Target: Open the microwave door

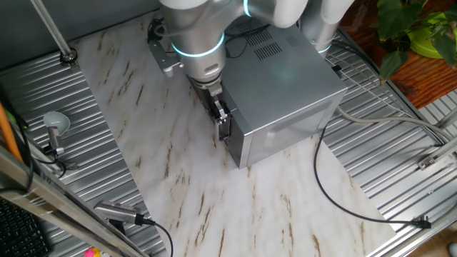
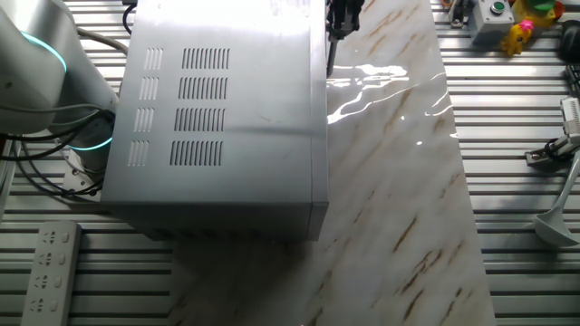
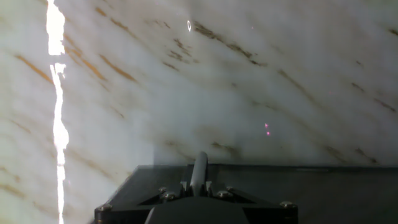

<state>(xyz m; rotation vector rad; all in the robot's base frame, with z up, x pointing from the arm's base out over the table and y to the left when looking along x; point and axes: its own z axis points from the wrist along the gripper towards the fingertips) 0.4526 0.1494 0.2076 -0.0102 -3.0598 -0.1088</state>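
Observation:
The microwave (image 1: 285, 78) is a big silver box with vent slots on top, also seen from above in the other fixed view (image 2: 227, 118). Its dark door (image 3: 323, 190) faces the marble table, and part of it shows, in the hand view. The arm hides the door in one fixed view. My gripper (image 1: 223, 127) hangs at the microwave's front corner, also visible in the other fixed view (image 2: 337, 32). In the hand view the gripper (image 3: 199, 186) is shut on the silver bar handle (image 3: 199, 165), which sits between the fingers. The door looks flush with the box.
The marble table (image 1: 178, 193) lies in front of the door. A black cable (image 1: 335, 193) runs over it at the right. A power strip (image 2: 50, 267) lies left of the microwave, and a button box (image 2: 489, 18) sits at the far edge.

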